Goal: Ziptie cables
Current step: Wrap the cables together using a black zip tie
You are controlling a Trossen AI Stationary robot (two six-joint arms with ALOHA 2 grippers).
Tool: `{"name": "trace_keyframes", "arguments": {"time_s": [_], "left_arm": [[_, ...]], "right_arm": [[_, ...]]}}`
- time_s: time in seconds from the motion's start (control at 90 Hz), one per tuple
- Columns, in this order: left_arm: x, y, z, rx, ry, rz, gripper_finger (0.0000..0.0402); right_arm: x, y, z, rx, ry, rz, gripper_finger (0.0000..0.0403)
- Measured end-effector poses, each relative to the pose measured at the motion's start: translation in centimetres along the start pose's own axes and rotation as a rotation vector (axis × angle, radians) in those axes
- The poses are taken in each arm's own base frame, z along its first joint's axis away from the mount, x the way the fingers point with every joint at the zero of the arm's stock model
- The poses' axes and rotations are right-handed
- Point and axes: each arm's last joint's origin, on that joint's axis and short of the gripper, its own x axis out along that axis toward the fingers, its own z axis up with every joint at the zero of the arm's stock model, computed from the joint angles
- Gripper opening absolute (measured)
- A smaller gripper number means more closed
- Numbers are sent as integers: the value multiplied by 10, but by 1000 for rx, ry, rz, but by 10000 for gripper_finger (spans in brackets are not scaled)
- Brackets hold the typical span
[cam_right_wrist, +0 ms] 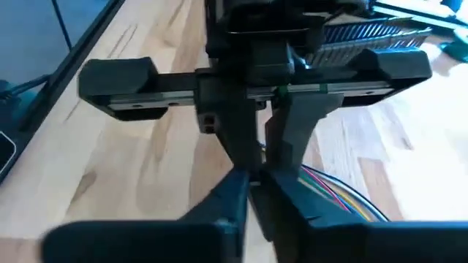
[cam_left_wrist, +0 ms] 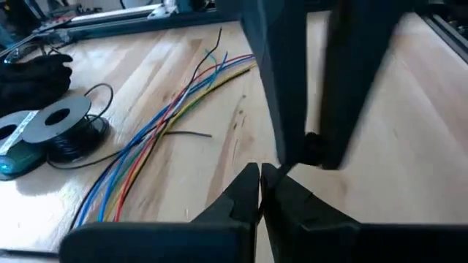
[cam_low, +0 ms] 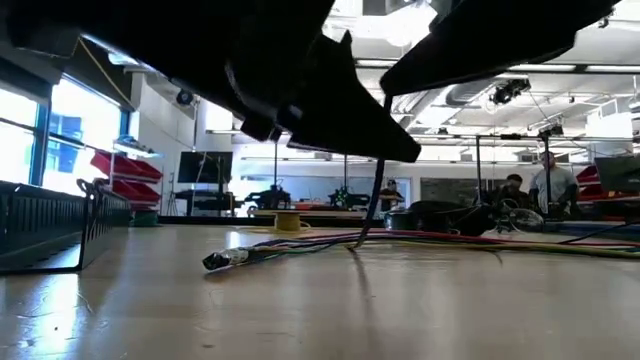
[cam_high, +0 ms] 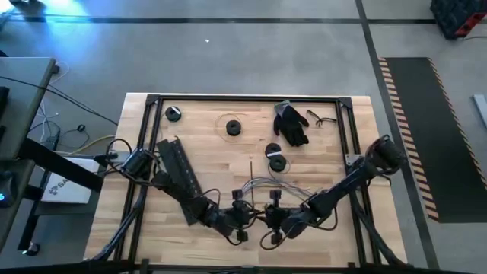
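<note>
lying on a pale wooden table [cam_high: 205, 152], the cables [cam_high: 262, 185] fan out as a loose bundle of thin wires near the table's front middle, just behind the two grippers. in the left wrist view the wires [cam_left_wrist: 157, 128] show blue, red, yellow and dark strands running side by side. the left gripper [cam_high: 242, 215] and the right gripper [cam_high: 268, 216] meet nose to nose at the front edge, both with fingers pressed together; a thin black strip [cam_low: 372, 175], seemingly a zip tie, hangs from where they meet, but which one pinches it cannot be told.

around them sit four small round black spools: one at the far left [cam_high: 173, 113], one at the far middle [cam_high: 233, 127], two near the centre [cam_high: 276, 160] just behind the cables. one long black slotted duct strip [cam_high: 176, 175] lies slanted on the left, partly under the left arm. one black glove [cam_high: 291, 122] and one pair of glasses [cam_high: 320, 119] rest at the far side. from table height the dark arms block most of the upper scene; two people stand far off in the room.
</note>
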Motion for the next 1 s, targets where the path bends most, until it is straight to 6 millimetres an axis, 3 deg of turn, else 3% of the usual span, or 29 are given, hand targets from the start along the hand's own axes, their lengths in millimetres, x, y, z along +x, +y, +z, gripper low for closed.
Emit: {"name": "trace_keyframes", "arguments": {"time_s": [0.267,0.611,1.0], "left_arm": [[1,2,-2,0,29,10,7],[-5,7,0,2,91,16,83],[-2,9,-3,33,113,6,88]], "right_arm": [[8,-13,-1,49,49,27,2],[11,-21,-7,68,119,25,0],[6,-23,-1,62,106,46,0]]}}
